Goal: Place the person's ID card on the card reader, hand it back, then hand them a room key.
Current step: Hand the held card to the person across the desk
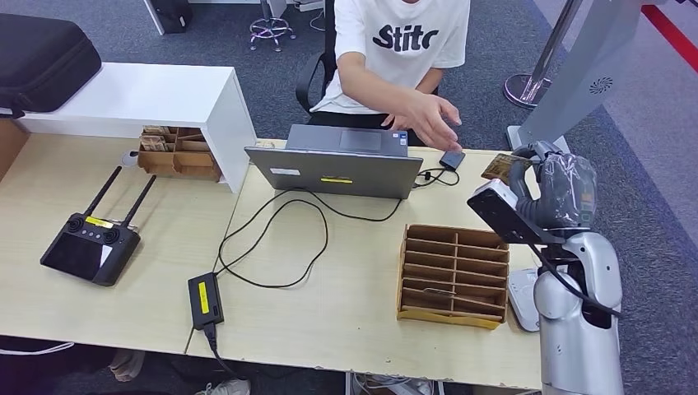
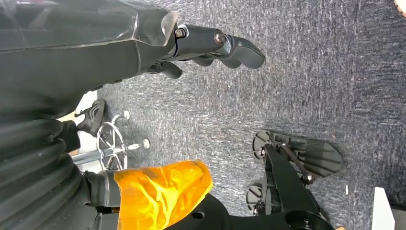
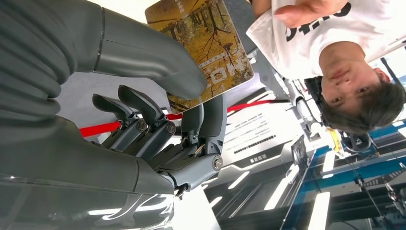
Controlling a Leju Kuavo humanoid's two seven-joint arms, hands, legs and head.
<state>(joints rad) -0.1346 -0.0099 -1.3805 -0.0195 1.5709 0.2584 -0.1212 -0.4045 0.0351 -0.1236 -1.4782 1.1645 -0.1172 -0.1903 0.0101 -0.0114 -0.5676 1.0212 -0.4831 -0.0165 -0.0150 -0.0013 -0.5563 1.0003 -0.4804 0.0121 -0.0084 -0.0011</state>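
The right hand [image 3: 158, 110] pinches a flat, glossy card [image 3: 203, 48] between thumb and fingers. The person's hand [image 1: 432, 119] reaches just beyond it. The left hand [image 2: 210, 48] hangs with fingers open over grey carpet [image 2: 311, 72], holding nothing.

Right hand [image 3: 158, 96] raised, pinching; left hand [image 2: 210, 45] hanging, open.

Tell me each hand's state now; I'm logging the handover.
Left hand: fingers open, holding nothing.
Right hand: pinching the card.
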